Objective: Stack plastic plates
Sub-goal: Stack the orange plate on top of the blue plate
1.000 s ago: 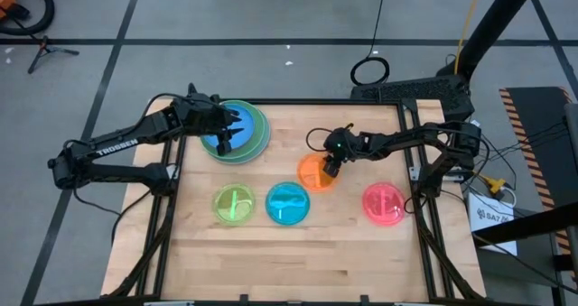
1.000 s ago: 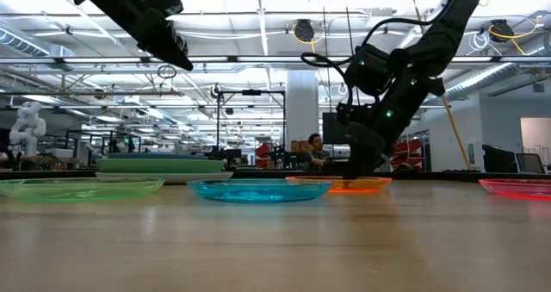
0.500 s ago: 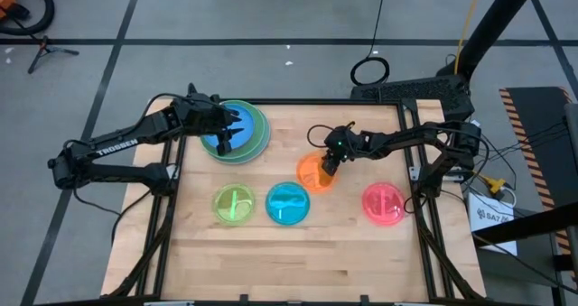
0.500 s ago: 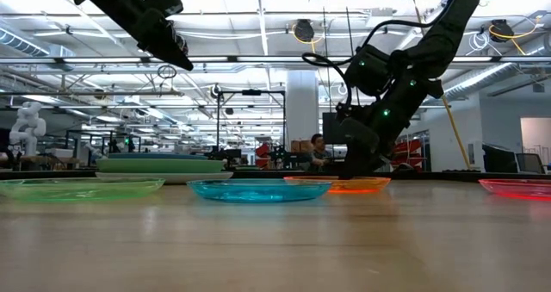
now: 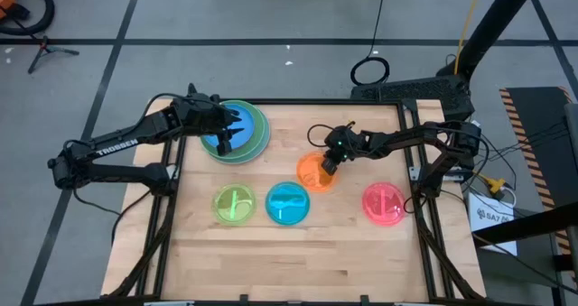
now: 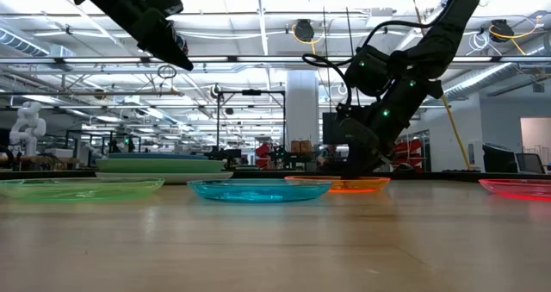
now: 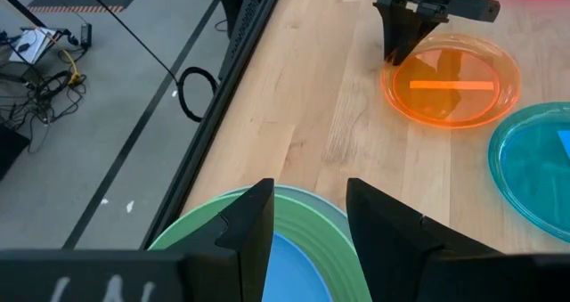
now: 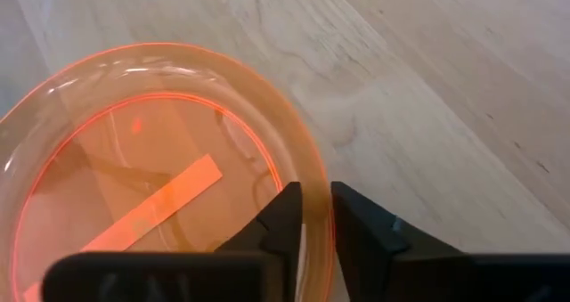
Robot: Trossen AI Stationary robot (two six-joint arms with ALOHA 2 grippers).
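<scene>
A stack of large plates (image 5: pixel 259 128), blue on top over green and light blue, sits at the table's far left (image 6: pixel 159 164). My left gripper (image 5: pixel 226 143) hovers open above that stack (image 7: pixel 294 208). Small translucent plates lie flat on the table: orange (image 5: pixel 312 173), lime (image 5: pixel 233 204), cyan (image 5: pixel 288 203) and pink (image 5: pixel 384 204). My right gripper (image 5: pixel 326 167) is down at the orange plate's far right rim (image 6: pixel 340 185), shut on it. No red-orange plate shows. My right gripper (image 8: pixel 316 226) pinches the orange plate's rim (image 8: pixel 313 191) on its far right side, one finger (image 8: pixel 283 215) inside the plate and the other (image 8: pixel 356 217) outside. It comes down from above, slanting from the right. The plate lies flat on the table (image 6: pixel 340 185).
The lime, cyan and pink plates form a row across the table's middle, with bare wood toward the near edge (image 5: pixel 289 261). The table's metal frame (image 5: pixel 420 207) runs along its sides. Cables and a coiled cord (image 5: pixel 369 70) lie on the floor beyond the far edge.
My right gripper has edged a little toward the table's left at the orange plate's rim. The plate has stayed flat on the table.
</scene>
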